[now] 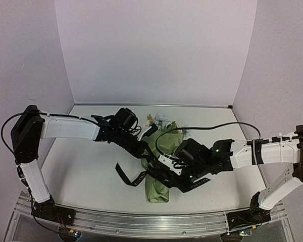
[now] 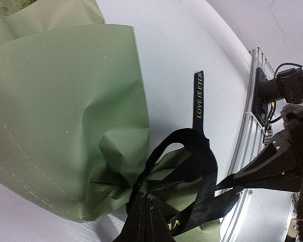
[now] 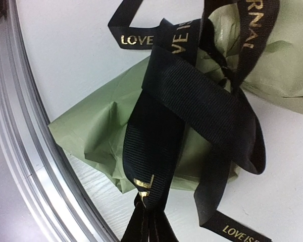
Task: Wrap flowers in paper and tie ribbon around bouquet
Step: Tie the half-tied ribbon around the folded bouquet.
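Olive-green bouquet [image 1: 158, 189] lying in the middle of the surface [image 1: 86, 171], narrow end near, black ribbon [image 1: 125, 176] looped round it. Left fingers [image 2: 155, 227] clamped shut on one ribbon strand, right fingers [image 3: 141, 229] pinching another.

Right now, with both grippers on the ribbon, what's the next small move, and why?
Probably draw the left gripper and right gripper gently apart: both are shut on the ribbon, whose loop sits slack around the narrow end of the bouquet.
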